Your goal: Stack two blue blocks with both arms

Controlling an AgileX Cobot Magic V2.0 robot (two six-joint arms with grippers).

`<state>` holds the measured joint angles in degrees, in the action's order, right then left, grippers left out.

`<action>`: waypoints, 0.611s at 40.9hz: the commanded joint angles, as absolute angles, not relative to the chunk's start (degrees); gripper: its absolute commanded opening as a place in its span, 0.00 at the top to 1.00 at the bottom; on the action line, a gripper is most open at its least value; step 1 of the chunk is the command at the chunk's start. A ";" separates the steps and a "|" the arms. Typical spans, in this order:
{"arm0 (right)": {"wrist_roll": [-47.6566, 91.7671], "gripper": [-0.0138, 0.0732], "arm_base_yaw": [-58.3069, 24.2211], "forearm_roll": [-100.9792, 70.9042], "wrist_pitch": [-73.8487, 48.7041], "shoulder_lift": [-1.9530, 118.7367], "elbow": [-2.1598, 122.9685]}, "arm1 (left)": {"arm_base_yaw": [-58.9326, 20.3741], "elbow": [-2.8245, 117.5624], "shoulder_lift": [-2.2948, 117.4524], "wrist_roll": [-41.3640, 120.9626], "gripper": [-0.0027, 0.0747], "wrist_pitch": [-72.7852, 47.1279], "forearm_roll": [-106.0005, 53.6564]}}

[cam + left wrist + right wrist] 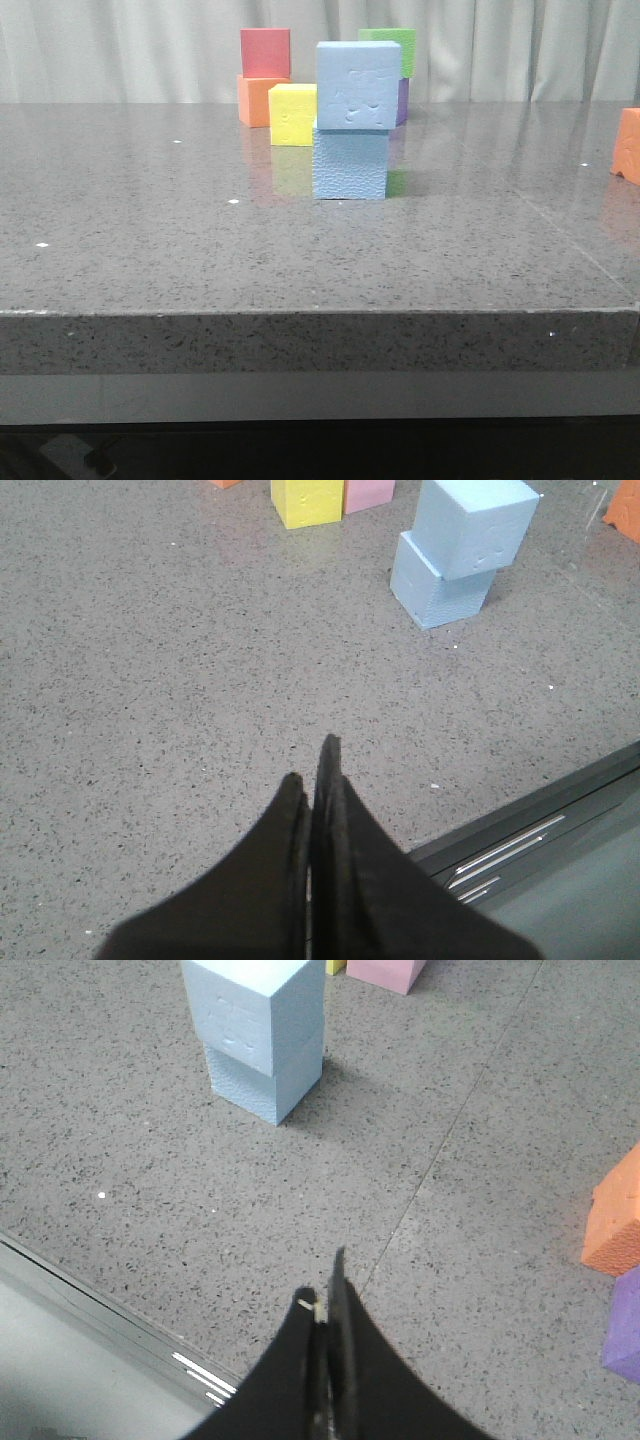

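Stack is up: upper blue block (358, 85) sits on lower blue block (350, 163), twisted slightly and overhanging it a little, so not squarely seated. Landmark for this entry is the stack.

Risk, my judgement: the skewed seating leaves less margin. If I drive either arm back toward the stack, a brush would push the top cube off.

Left gripper (318, 780): fingers pressed together, empty, well apart from the stack. Right gripper (325, 1295): fingers together, empty, also well back.

Count, left to right in the front view:
- orange cube (261, 100) behind-left, red cube (265, 52) on it: 1 each
- yellow cube (293, 114) just left-behind: 1
- blue: 2
- green cube (392, 45) behind, over purple cube (402, 100): 1 each
- second orange cube (627, 145) far right: 1
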<state>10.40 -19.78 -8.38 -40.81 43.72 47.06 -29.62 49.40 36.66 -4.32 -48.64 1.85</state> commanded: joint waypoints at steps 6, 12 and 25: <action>10.83 0.98 -19.50 -9.11 -37.24 43.39 48.66 | -29.93 50.78 36.66 -4.94 0.99 -44.02 2.00; 10.83 0.98 -19.50 -9.11 -37.24 43.39 48.66 | -30.04 50.15 36.00 -4.94 0.99 -43.40 1.73; 10.83 0.98 -19.50 -9.11 -37.24 43.39 48.66 | -19.69 37.51 25.49 -4.94 0.99 -33.05 1.79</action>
